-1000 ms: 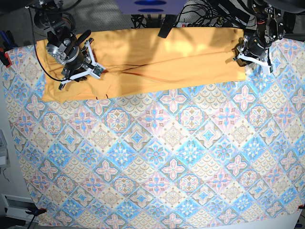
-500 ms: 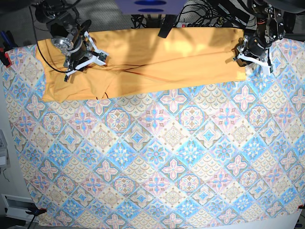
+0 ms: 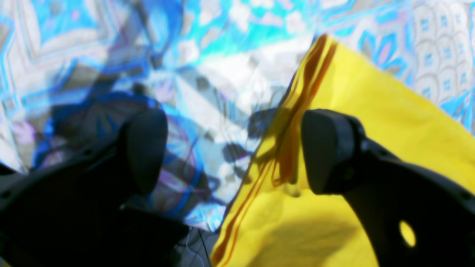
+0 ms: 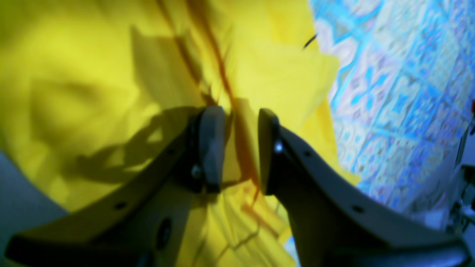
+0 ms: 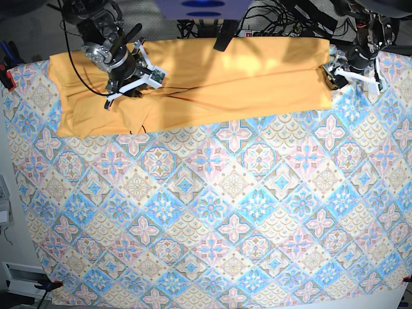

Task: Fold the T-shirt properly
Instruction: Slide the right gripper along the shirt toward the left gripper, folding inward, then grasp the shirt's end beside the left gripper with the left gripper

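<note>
The T-shirt [image 5: 212,80] lies folded into a long band along the tabletop's far edge; crosswise folds remain. The left gripper [image 3: 230,148] has jaws wide apart, empty. The right gripper [image 4: 241,148] is part open above the shirt, empty.

No readable text, label, brand, number or sign appeared anywhere in these views, neither on the T-shirt [image 5: 212,77] nor on the patterned tablecloth [image 5: 212,219].

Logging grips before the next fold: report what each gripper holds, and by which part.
Left gripper: nothing; jaws wide open beside the T-shirt edge. Right gripper: nothing; jaws part open above the T-shirt.
</note>
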{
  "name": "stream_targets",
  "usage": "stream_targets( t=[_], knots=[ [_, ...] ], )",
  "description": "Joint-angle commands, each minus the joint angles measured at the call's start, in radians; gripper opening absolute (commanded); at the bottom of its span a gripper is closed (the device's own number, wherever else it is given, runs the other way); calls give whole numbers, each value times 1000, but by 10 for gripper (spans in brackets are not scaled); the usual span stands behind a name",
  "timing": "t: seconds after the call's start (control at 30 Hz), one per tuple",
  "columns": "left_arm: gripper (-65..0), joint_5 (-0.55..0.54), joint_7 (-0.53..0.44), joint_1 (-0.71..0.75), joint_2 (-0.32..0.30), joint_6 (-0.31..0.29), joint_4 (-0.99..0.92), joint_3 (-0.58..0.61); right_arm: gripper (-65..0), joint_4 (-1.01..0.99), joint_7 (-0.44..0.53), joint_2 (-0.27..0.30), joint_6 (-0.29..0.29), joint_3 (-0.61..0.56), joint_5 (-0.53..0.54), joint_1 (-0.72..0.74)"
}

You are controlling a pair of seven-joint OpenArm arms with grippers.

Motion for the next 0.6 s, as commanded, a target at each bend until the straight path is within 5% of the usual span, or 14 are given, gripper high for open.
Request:
stream_targets(
  t=[0.0, 0.13, 0.37, 0.57],
  knots=[
    [-81, -15, -11, -1, -13, -10, 13, -10, -489, 22, 26, -12, -7, -3, 6, -1],
    [-81, -13, -11, -1, -13, -10, 13, -12, -499, 31, 26, -58, -7, -20, 83, 1],
    [-81, -10, -11, -9, -13, -10, 13, -10, -632, 22, -69, -61, -7, -192, 106, 65],
    [-81, -13, 46, -37, -12, -12, 13, 14, -640, 10, -95, -61, -7, -241, 106, 91]
  ],
)
